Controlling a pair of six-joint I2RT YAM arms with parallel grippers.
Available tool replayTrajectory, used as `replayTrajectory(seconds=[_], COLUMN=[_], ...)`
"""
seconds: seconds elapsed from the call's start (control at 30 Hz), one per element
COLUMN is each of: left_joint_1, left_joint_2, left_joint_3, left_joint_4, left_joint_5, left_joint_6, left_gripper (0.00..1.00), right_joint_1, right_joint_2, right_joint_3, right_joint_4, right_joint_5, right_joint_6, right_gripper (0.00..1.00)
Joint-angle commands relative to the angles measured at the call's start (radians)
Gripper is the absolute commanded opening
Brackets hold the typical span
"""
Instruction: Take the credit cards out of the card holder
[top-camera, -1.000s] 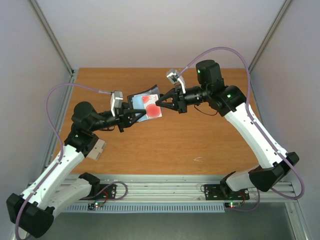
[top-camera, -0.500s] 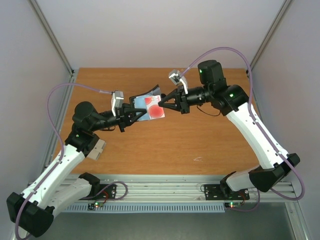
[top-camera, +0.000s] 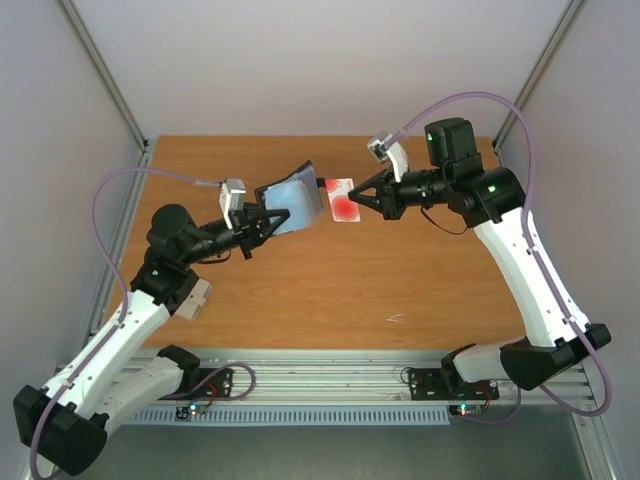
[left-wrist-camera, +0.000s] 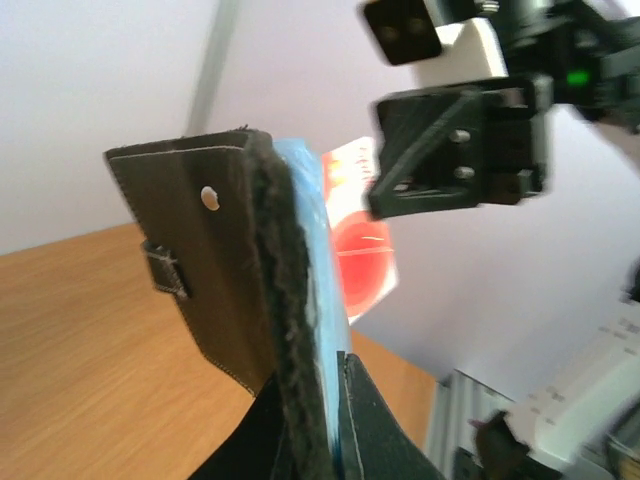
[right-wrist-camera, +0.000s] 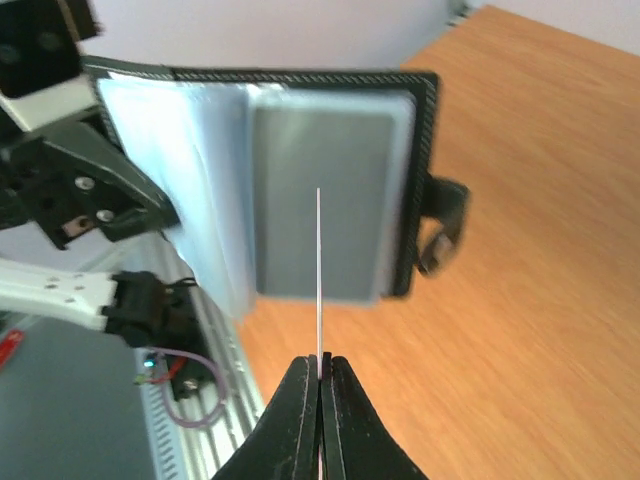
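My left gripper (top-camera: 262, 222) holds the card holder (top-camera: 295, 203) up in the air, shut on its lower edge. The holder is a black folding wallet, open, pale blue inside. In the left wrist view its black outer flap (left-wrist-camera: 215, 270) and blue lining rise from between my left gripper's (left-wrist-camera: 320, 400) jaws. Just right of the holder, my right gripper (top-camera: 358, 200) is shut on a whitish credit card with a red spot (top-camera: 343, 200), clear of the holder. The right wrist view shows that card edge-on (right-wrist-camera: 319, 270) in my right gripper (right-wrist-camera: 320, 365), with the open holder (right-wrist-camera: 320, 200) beyond.
Both arms meet above the back half of the wooden table (top-camera: 400, 270). Metal frame posts (top-camera: 110, 90) stand at the back corners and grey walls close in the sides. An aluminium rail (top-camera: 330, 385) with the arm bases runs along the near edge.
My right gripper has drawn the red-spotted card rightwards out of the holder and clear of it. My left gripper has closed tighter on the holder, which has swung round.
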Motion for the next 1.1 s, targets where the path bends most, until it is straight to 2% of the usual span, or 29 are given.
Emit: replayTrajectory(seconds=[0.0, 0.1, 0.2, 0.4, 0.57, 0.73, 0.9, 1.07], left_joint_1=[0.001, 0.001, 0.004, 0.015, 0.021, 0.030, 0.049, 0.066], left_joint_2=[-0.029, -0.027, -0.031, -0.048, -0.056, -0.064, -0.063, -0.057], left_joint_3=[-0.042, -0.063, -0.076, -0.098, -0.111, -0.124, -0.136, -0.136], left_joint_4=[-0.061, -0.102, -0.109, -0.128, -0.139, -0.136, -0.128, -0.131], left_joint_5=[-0.299, -0.398, -0.436, -0.442, -0.440, -0.445, -0.459, -0.460], left_joint_6=[0.051, 0.124, 0.173, 0.138, 0.129, 0.129, 0.123, 0.122], left_gripper=[0.00, 0.00, 0.00, 0.00, 0.00, 0.00, 0.00, 0.00], right_joint_1=[-0.010, -0.001, 0.032, 0.094, 0.107, 0.113, 0.140, 0.149], right_joint_2=[0.056, 0.122, 0.173, 0.247, 0.449, 0.570, 0.580, 0.651], right_joint_3=[0.099, 0.134, 0.092, -0.120, -0.065, -0.071, -0.170, -0.152], right_joint_4=[-0.246, -0.384, -0.469, -0.397, -0.512, -0.432, -0.251, -0.263], right_joint_5=[0.281, 0.414, 0.458, 0.490, 0.612, 0.713, 0.713, 0.692], right_joint_6=[-0.102, -0.157, -0.261, -0.548, -0.762, -0.888, -1.075, -1.126], right_gripper=[0.01, 0.01, 0.01, 0.01, 0.01, 0.01, 0.01, 0.01])
